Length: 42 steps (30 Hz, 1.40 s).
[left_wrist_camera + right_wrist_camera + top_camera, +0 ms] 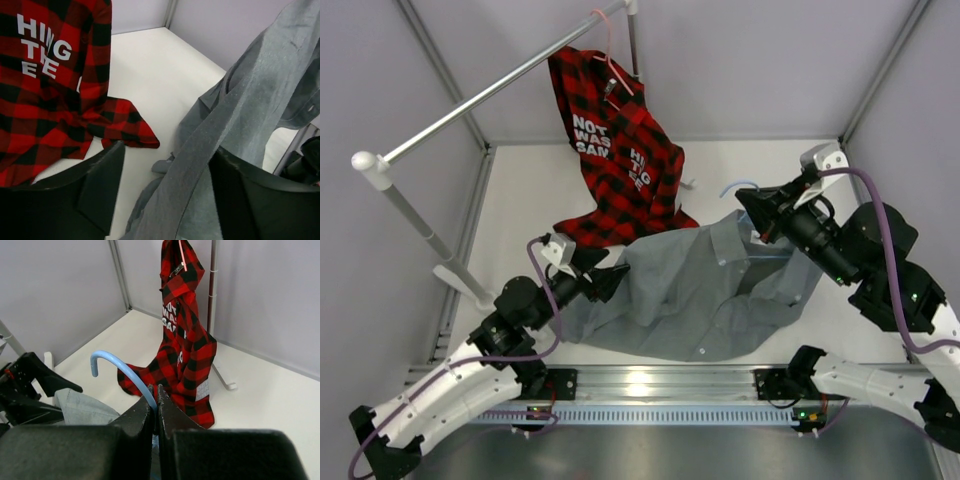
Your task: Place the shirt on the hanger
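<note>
The grey shirt (700, 295) lies rumpled on the white table, with its collar end raised toward my right gripper (752, 215). That gripper is shut on the neck of the light-blue hanger (736, 186). Only the hook (116, 368) shows in the right wrist view; the frame is hidden under the fabric. My left gripper (615, 278) is at the shirt's left edge. Its jaws stand wide apart, and a taut band of grey shirt (210, 150) runs between them, close to the right finger (245, 200).
A red-and-black plaid shirt (620, 150) hangs on a pink hanger (610, 50) from the metal rail (480, 100) at the back left, its tail resting on the table. The rack's post (214, 300) and foot (225, 382) stand behind it. Grey walls enclose the table.
</note>
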### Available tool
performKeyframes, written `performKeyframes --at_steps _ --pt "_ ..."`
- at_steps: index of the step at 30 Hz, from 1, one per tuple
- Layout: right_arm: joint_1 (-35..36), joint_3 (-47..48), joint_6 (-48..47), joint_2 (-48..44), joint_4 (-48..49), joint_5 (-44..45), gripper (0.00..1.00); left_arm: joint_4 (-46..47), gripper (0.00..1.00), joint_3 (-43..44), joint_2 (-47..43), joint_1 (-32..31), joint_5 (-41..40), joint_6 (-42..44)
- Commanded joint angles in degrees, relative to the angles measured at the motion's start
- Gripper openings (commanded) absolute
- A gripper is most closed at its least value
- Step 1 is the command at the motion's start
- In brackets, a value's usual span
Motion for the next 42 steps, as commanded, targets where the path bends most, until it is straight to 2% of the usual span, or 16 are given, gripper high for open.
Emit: performKeyframes --at_steps 1,2,4,5,6,9,13,15,19,26,35,36,37,38,40,42 --pt "0.4 3.2 -0.6 -1.0 4.3 -1.6 0.00 9.7 0.68 -1.2 0.6 -0.1 -2.7 0.7" --pt "0.4 3.2 -0.6 -1.2 4.3 -1.6 0.00 10.4 0.61 -1.9 0.8 -0.1 -2.0 0.7" --pt "0.4 3.0 -0.5 -1.3 4.3 -1.6 0.00 11.5 0.40 -2.4 1.1 -0.1 -1.1 0.4" --pt "0.5 2.8 -0.3 -1.4 4.4 -1.8 0.00 11.6 0.14 -2.4 1.2 -0.1 -1.4 0.3" --pt "0.4 2.6 -0.3 -1.6 4.6 -1.7 0.00 11.4 0.00 -2.6 1.1 -0.1 -5.1 -0.4" --pt "0.5 1.4 -0.3 -2.7 5.4 -1.0 0.00 10.0 0.00 -2.1 0.3 -0.1 -12.2 -2.4" --pt "0.4 -0.4 -1.0 -5.4 5.4 1.7 0.00 5.8 0.00 -0.6 -1.3 -0.1 -26.9 -5.3" --pt "0.5 -1.4 -1.3 -6.2 5.5 3.6 0.00 3.8 0.00 -0.2 -2.1 0.0 -29.0 -5.7" --pt "0.4 -1.6 -1.0 -7.0 6.1 3.7 0.00 3.4 0.00 0.5 -2.0 0.0 -27.7 -5.3" --pt "0.4 2.5 0.3 -2.3 6.3 -0.4 0.00 6.2 0.00 4.7 1.0 0.0 -19.6 -1.6" --pt "0.5 4.0 0.4 -0.9 6.5 -0.8 0.00 -2.6 0.00 12.2 3.6 0.0 -26.4 0.8" --pt "0.5 4.0 0.4 -1.0 6.5 -0.7 0.00 -3.1 0.04 12.4 3.5 0.0 -27.5 -0.3" --pt "0.5 4.0 0.4 -1.2 6.5 -0.4 0.00 -6.2 0.40 12.7 3.6 0.0 -29.8 -0.9" --pt "0.4 4.0 0.3 -1.3 6.4 -0.2 0.00 -7.1 0.64 12.9 3.7 0.0 -30.5 -1.3" --pt "0.4 4.0 0.0 -1.3 6.3 0.3 0.00 -9.9 0.98 14.6 3.3 0.0 -30.6 -1.9" --pt "0.4 4.0 -0.4 -1.0 5.8 0.5 0.00 -11.2 0.98 16.6 2.9 0.0 -28.4 -0.5"
